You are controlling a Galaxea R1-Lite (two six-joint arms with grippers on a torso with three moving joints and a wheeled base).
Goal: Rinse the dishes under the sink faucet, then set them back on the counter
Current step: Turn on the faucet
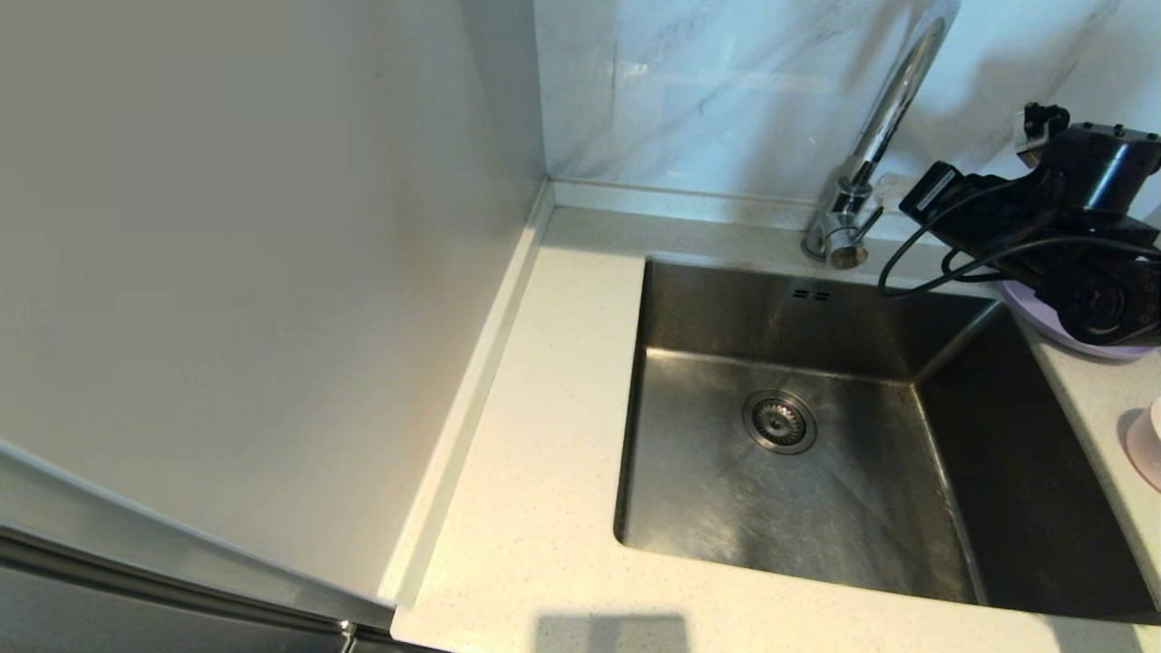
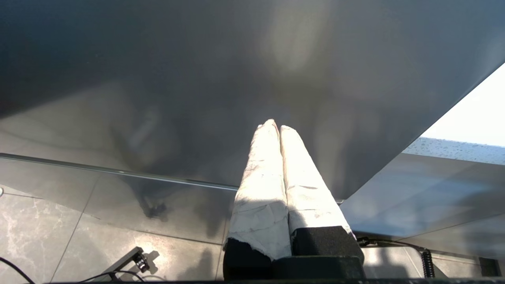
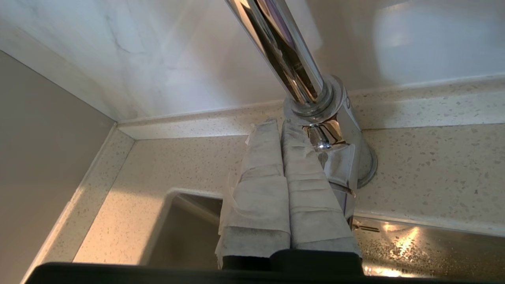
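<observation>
Head view: the sink (image 1: 816,435) sits in the pale worktop (image 1: 544,435), with the tap (image 1: 857,195) at its twelve o'clock. At about two o'clock lies the lavender plate (image 1: 1043,322), under the right arm — the pink dish (image 1: 1145,444) is at three o'clock.

Left wrist view: the left claw (image 2: 276,128) is pressed together, parked over the floor.

Right wrist view: the right claw (image 3: 278,128) is pressed together, empty, its tips just beside the tap's base.

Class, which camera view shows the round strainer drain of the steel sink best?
The head view: the round strainer drain lies unobstructed on the basin floor. The right wrist view shows only a corner of the sink, not the drain; the left wrist view shows neither.
</observation>
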